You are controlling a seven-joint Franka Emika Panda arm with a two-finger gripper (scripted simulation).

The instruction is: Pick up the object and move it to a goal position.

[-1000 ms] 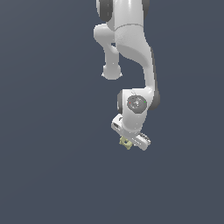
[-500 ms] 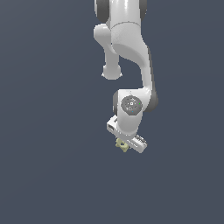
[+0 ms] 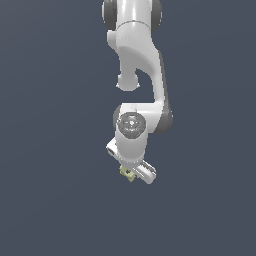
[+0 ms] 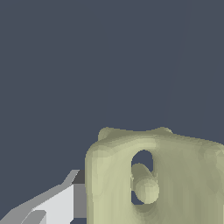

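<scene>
White arm (image 3: 137,75) hanging down mid-frame against flat grey-blue, gripper (image 3: 134,172) at its low end — closed on the object (image 3: 128,173), a tiny pale yellow-green piece peeking out toward the exterior view's left. Up close in the wrist view, object (image 4: 153,179) lumpy and blocky with an oval opening holding a rounded peg — one white finger (image 4: 52,205) pressed against its side.

Object (image 3: 128,173): tiny pale yellow-green blocky piece, pinched at my fingertips. Wrist view: lumpy rounded block (image 4: 153,175), oval hole through face, small rounded peg inside it.
</scene>
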